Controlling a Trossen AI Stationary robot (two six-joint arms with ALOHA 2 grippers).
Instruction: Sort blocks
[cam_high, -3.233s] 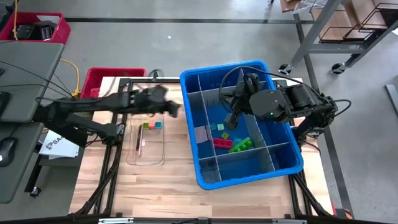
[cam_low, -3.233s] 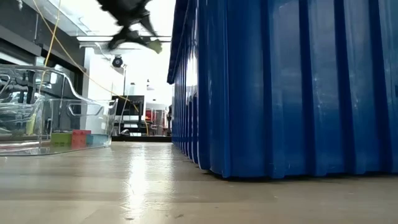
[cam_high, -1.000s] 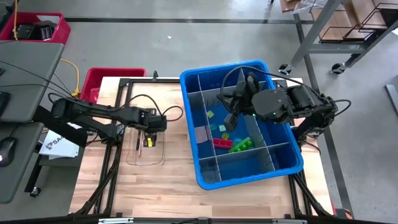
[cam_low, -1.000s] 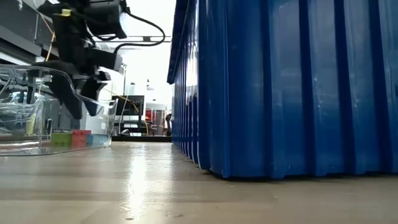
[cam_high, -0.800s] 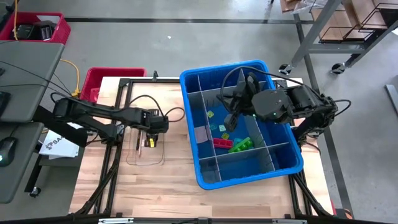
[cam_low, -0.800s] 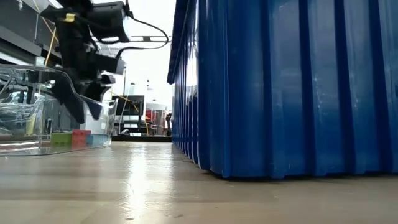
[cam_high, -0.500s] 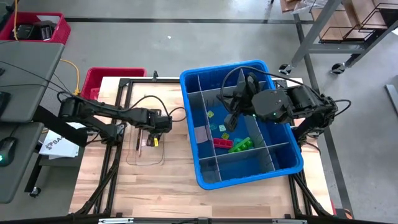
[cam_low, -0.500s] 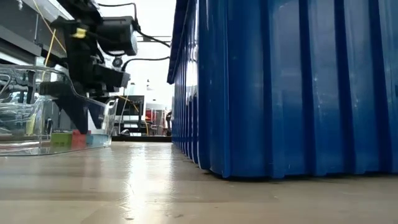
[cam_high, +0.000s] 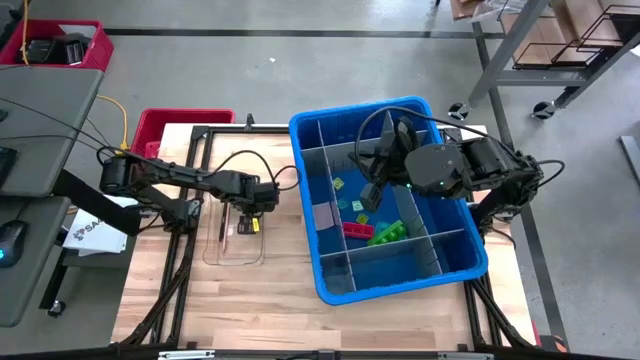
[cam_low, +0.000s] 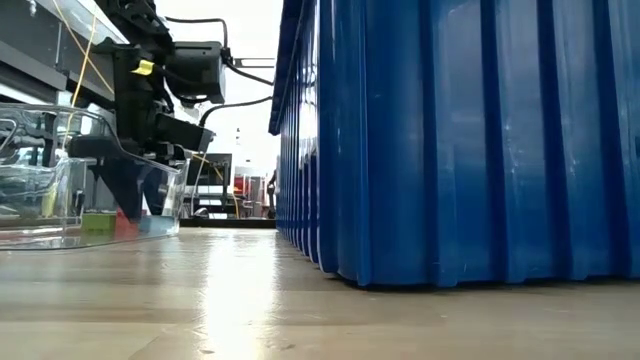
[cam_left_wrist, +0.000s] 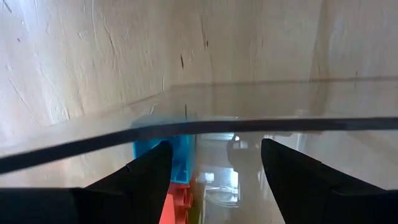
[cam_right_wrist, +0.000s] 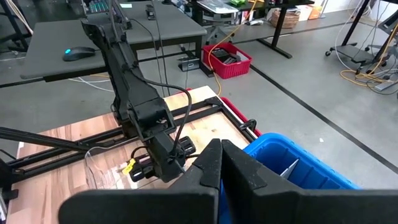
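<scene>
Almost no legible text, labels, brands or numbers in any view. A white sheet (cam_high: 92, 231) at the table's left edge, well apart from both sets of jaws, carries dark print; only the letters "SA" can be read. A yellow tag on the left arm shows no readable marking.

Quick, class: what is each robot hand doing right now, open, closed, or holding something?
Left hand: open, empty, down inside the clear container beside the blocks.
Right hand: closed, empty, above the blue bin.
</scene>
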